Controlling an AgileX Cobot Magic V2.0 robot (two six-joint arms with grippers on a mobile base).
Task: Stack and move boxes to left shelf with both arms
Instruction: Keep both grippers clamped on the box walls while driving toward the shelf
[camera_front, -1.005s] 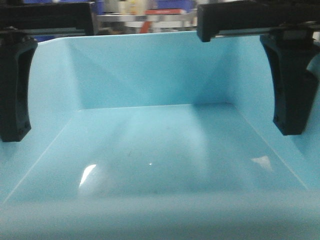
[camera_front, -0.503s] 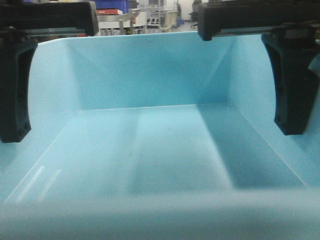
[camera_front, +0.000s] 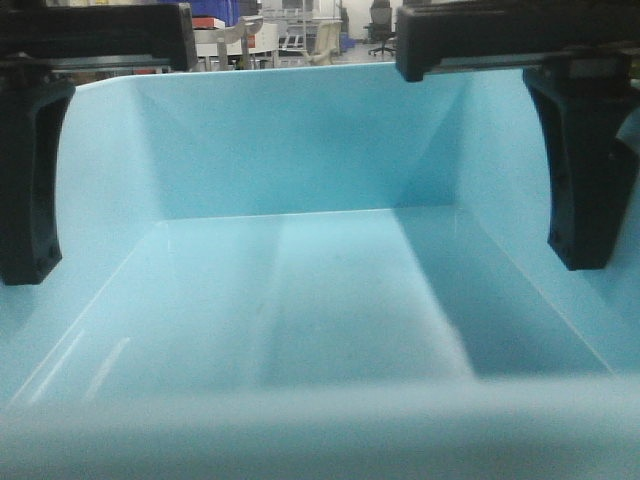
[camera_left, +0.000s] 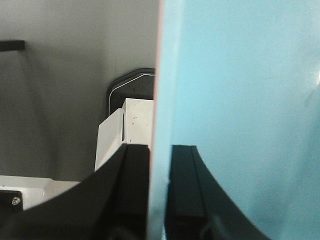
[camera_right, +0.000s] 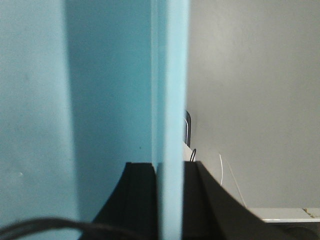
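Low in each wrist view, the left gripper (camera_left: 160, 167) and right gripper (camera_right: 167, 175) each press both black fingers (camera_left: 131, 195) against a side wall of the light blue box (camera_front: 300, 300).

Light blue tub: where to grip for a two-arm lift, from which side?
Opposite side walls of the light blue tub, from above, a finger either side of each: walls are thin, flat, open-topped. The left gripper and right gripper clamp so.

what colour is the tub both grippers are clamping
Light blue; the tub shows best in the front-facing view.
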